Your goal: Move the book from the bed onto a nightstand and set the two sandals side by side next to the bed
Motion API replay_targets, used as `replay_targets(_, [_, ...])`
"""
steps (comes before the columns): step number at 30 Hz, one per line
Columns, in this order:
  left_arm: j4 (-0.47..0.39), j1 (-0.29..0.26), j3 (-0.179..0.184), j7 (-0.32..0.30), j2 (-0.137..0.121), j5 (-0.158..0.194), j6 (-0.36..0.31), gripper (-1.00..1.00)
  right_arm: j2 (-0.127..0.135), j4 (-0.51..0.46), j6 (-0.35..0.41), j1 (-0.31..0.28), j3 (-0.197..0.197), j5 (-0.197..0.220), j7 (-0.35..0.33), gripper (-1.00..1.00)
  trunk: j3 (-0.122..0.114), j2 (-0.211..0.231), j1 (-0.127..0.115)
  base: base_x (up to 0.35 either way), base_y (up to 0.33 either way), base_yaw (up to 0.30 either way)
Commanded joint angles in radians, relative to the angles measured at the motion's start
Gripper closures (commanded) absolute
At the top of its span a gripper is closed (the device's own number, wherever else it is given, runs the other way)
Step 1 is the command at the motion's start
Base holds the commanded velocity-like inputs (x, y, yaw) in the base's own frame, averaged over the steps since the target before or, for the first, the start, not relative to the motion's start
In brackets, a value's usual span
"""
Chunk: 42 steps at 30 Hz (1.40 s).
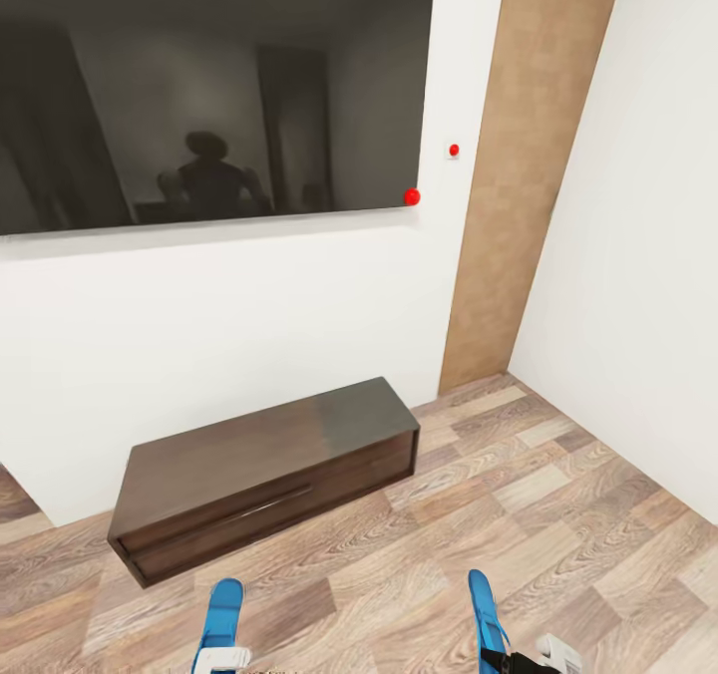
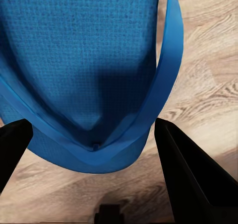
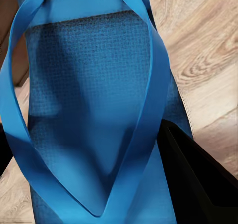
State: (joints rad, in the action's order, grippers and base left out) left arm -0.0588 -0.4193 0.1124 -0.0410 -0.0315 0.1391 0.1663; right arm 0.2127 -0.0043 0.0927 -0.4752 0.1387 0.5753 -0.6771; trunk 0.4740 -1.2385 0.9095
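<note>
White walls met in a corner ahead of the robot, with a tan wood-look panel (image 1: 538,156) running up beside that corner and light wood-plank floor (image 1: 558,495) below. High on the wall hung a large dark glossy screen (image 1: 209,86) reflecting a dim room, a small red dot at its lower right corner and another on a wall switch (image 1: 454,151) just beside it. Under the screen a long low dark dresser (image 1: 264,475) stood against the wall. At the bottom of the head view two bright-blue sandals pointed forward, well apart. The left sandal (image 1: 221,614) was held at its toe end by the left gripper (image 2: 94,149), whose black fingers (image 2: 191,179) stood on either side of the sole where the straps meet, clamped on it over the planks. The right sandal (image 1: 486,609) sat likewise in the right gripper (image 3: 99,184), one black finger (image 3: 198,179) pressed against its edge beside the strap V, the jaws closed on the sole.
</note>
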Motion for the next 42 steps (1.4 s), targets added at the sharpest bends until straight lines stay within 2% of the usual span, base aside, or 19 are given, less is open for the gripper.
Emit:
replay_targets(1, [0.001, -0.001, 0.006, -0.003, 0.0, 0.012, 0.003, 1.0, 0.001, -0.001, 0.009, 0.0, 0.005, 0.012, -0.002, 1.0, 0.001, -0.001, 0.0, 0.0, 0.0, 0.287])
replay_targets(10, [0.003, -0.001, -0.012, -0.006, 0.0, 0.017, 0.001, 1.0, 0.0, 0.0, 0.011, 0.0, 0.005, 0.012, -0.002, 1.0, 0.001, -0.001, 0.0, 0.0, 0.0, 0.287])
replay_targets(42, [0.004, -0.001, -0.011, -0.008, 0.001, 0.013, 0.006, 1.0, -0.004, -0.001, 0.01, 0.0, 0.005, 0.011, 0.0, 1.0, 0.001, -0.001, 0.0, 0.0, 0.0, 0.287])
